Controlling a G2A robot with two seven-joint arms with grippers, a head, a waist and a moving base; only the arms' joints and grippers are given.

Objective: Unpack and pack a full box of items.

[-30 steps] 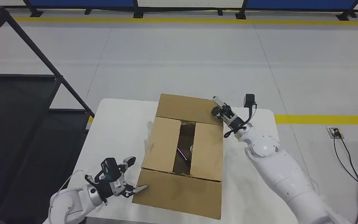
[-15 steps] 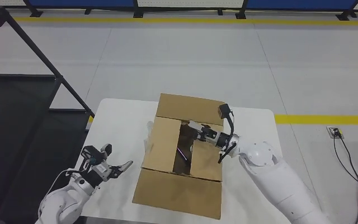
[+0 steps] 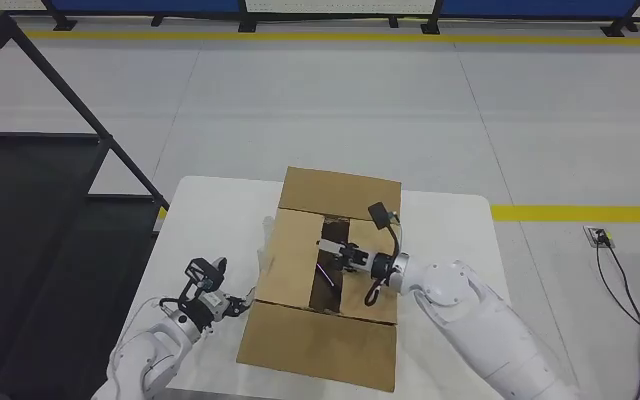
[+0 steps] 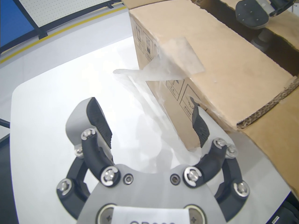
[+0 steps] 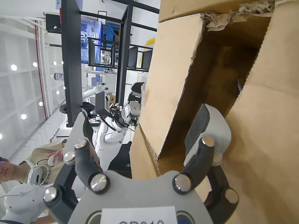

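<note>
The white worktop (image 3: pixel 210 240) carries one large cardboard box (image 3: pixel 300 250), which stands about in its middle and covers much of it. The box's two outer flaps are folded outward, the far flap (image 3: pixel 340 192) lying away from the robot and the near flap (image 3: pixel 320 350) hanging over the worktop's front part. The two inner flaps lie almost flat over the top, with a dark, narrow gap (image 3: pixel 330 262) running between them; their torn edges show ragged corrugated board. The right arm reaches in over the box top from the robot's right, and the right tool (image 5: pixel 143 115) sits at that gap with its fingers spread wide and nothing between its pads: one finger lies over the gap and the edge of an inner flap runs between the two, though whether either pad touches the cardboard cannot be told. The left tool (image 4: pixel 144 108) is low over the worktop at the box's side wall, close to the near corner, released as well, with one finger just beside the printed wall. A strip of clear tape (image 4: pixel 172 57) clings to the top of the inner flap there, its loose end curling off the edge and a thin film trailing down the wall toward the open fingers, ungripped. Down in the gap a thin purplish thing (image 3: pixel 326 275) shows, too small to make out.
</note>
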